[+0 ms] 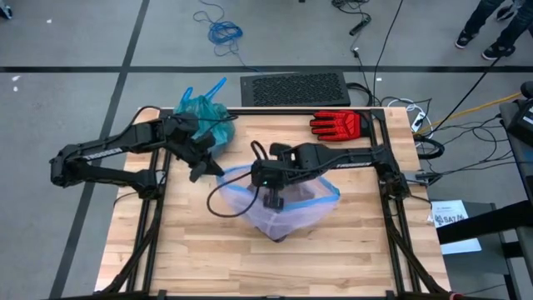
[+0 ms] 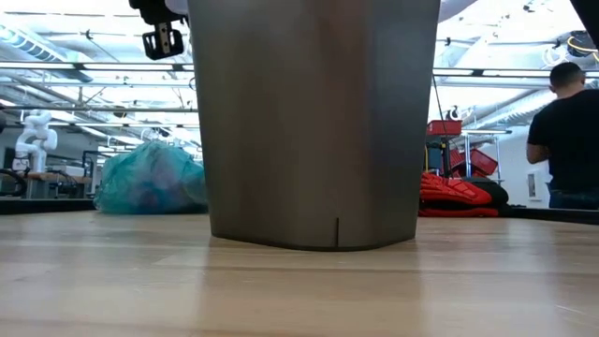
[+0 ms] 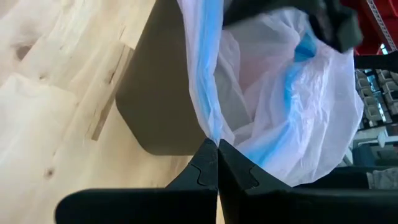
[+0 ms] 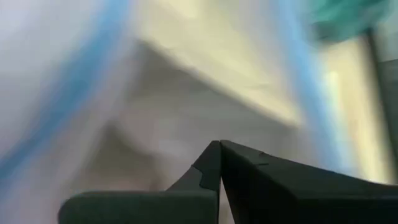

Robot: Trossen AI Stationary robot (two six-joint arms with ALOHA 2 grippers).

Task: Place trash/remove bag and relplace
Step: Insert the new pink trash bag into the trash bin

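The pale pink translucent replacement bag (image 1: 287, 200) with a blue strip is draped over the grey bin (image 2: 314, 122) in the middle of the table. My left gripper (image 3: 217, 148) is shut on the bag's left rim. My right gripper (image 1: 273, 198) points down over the bag's middle with its fingers shut. The teal-green bag (image 1: 204, 112), bunched and full, rests on the table near the far left corner (image 2: 150, 178). No loose trash shows. My left gripper pinches the replacement bag's blue-striped rim (image 3: 208, 127) between its two fingertips, coming slanted down from the table's left side. The rim is drawn outward past the bin's wall (image 3: 155, 93), and the film hangs over the bin. My right gripper stands over the bag's opening, fingers down; whether it touches the film (image 4: 155, 112), I cannot tell.
A red glove (image 1: 337, 125) lies near the far right corner of the table (image 2: 459, 192). A black perforated panel (image 1: 296, 87) lies beyond the far edge. A person (image 2: 566, 131) stands in the room to the right. Bare wood (image 1: 208, 258) lies along the near side.
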